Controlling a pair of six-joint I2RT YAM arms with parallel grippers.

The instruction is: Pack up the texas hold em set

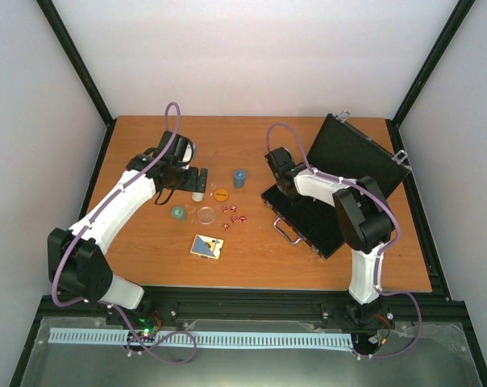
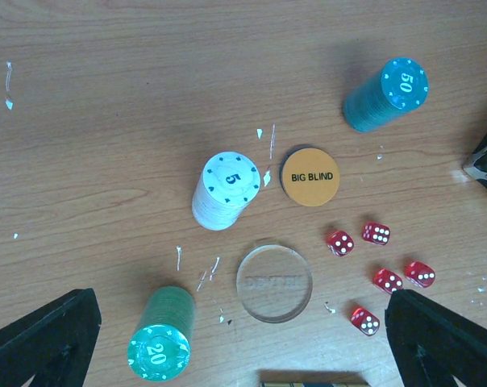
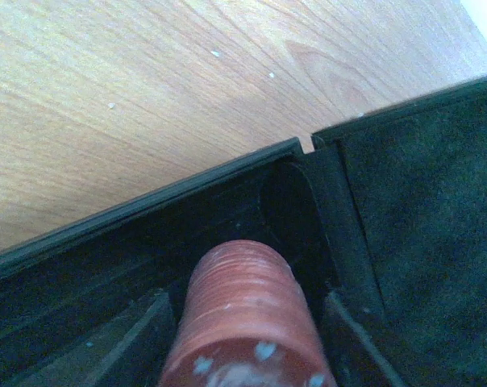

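Right hand (image 3: 247,343) opens around red chip stack (image 3: 243,290) in case (image 3: 421,242); left hand (image 2: 242,322) wide above white stack (image 2: 227,189)

Left wrist view, readable marks: white chip stack (image 2: 227,189), top chip "5"; green chip stack (image 2: 160,347), "20"; teal chip stack (image 2: 393,93), "50"; orange disc (image 2: 310,176), "BIG BLIND" in black capitals. Clear disc (image 2: 273,283) carries faint embossed lettering, not legible. Red dice (image 2: 339,242) show white pips. Right wrist view: red chip stack (image 3: 243,314), face marks blurred, no value readable.
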